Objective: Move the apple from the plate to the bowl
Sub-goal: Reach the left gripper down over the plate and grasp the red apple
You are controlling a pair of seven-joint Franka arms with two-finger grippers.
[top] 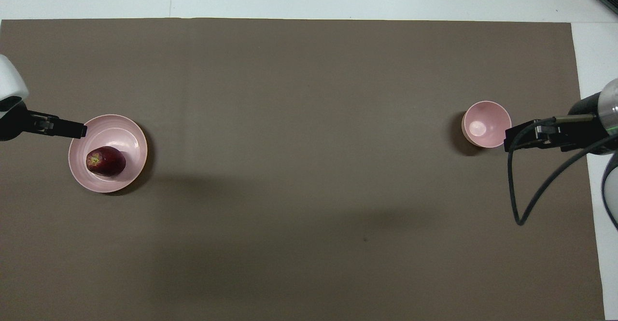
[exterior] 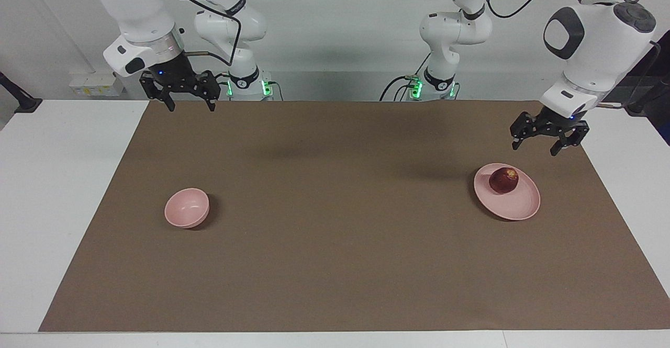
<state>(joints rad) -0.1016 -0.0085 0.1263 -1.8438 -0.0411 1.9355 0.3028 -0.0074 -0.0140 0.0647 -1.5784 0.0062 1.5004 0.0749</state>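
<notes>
Resting on the plate (exterior: pixel 515 205), the apple (top: pixel 105 161) (yellowish patch visible in both views).

The white table (exterior: pixel 63 191) carries a brown mat (exterior: pixel 335 222) covering most of its surface. On the mat rest a pink bowl (exterior: pixel 187 208), toward the right arm's end, and a pink plate (exterior: pixel 515 204), toward the left arm's end.
</notes>
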